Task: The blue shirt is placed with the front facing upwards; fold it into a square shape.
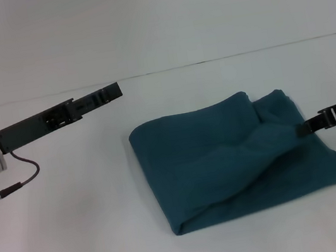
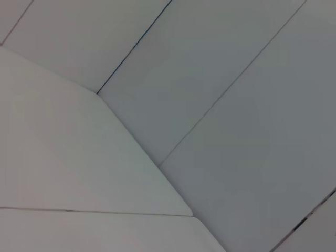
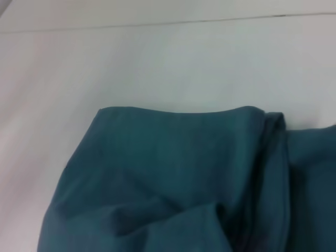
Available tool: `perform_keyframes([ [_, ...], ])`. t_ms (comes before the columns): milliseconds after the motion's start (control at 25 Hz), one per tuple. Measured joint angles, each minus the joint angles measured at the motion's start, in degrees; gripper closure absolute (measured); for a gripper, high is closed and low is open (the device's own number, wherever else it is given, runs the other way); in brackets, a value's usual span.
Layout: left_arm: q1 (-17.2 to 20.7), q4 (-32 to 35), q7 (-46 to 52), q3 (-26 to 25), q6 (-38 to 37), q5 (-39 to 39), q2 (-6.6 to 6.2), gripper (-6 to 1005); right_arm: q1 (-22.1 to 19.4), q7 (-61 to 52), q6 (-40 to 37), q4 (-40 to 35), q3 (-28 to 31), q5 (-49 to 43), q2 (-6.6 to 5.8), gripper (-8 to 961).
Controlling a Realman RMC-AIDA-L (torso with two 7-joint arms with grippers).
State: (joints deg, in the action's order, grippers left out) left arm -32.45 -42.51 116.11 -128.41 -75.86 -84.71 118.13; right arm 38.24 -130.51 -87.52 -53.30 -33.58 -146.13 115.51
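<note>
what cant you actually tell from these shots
- Chest print: the dark teal-blue cotton shirt lies folded on the white table, so neither head nor right wrist view shows it.
- Right tool: its tip meets the shirt's right edge in the head view; whether it pinches fabric is too small to tell.
- Left tool: raised over the table left of the shirt; the left wrist view shows only pale panels.

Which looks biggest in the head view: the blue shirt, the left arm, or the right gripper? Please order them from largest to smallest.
1. The blue shirt, folded on the table, covers the most area.
2. The left arm, raised beside the shirt; being nearer the camera makes it look bigger.
3. The right gripper, at the shirt's right side; only a short part shows.
</note>
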Motion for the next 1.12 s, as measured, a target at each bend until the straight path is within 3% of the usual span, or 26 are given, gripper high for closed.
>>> perform_keyframes([
  [120,0.04,0.46,-0.3,-0.1,0.04,0.02,0.21,118,-1.1,-0.07,-2.6,-2.21,0.03,0.54,0.43,839],
  [320,0.04,0.77,-0.7,-0.17,0.68,-0.06,0.42,119,-2.58,0.39,-3.44,-4.45,0.08,2.08,1.02,875],
  [560,-0.08,0.77,-0.71,-0.18,0.52,-0.28,0.52,119,-2.69,0.53,-2.76,-4.44,0.22,3.7,0.49,918],
  [880,0.13,0.76,-0.71,-0.18,0.15,-0.29,0.73,120,-1.92,-0.4,-2.41,-2.06,0.81,6.78,-1.14,863],
  [1120,0.49,0.74,-0.61,-0.17,-0.48,-0.33,0.98,120,-1.71,0.06,-1.8,1.27,0.44,6.89,-1.15,632],
])
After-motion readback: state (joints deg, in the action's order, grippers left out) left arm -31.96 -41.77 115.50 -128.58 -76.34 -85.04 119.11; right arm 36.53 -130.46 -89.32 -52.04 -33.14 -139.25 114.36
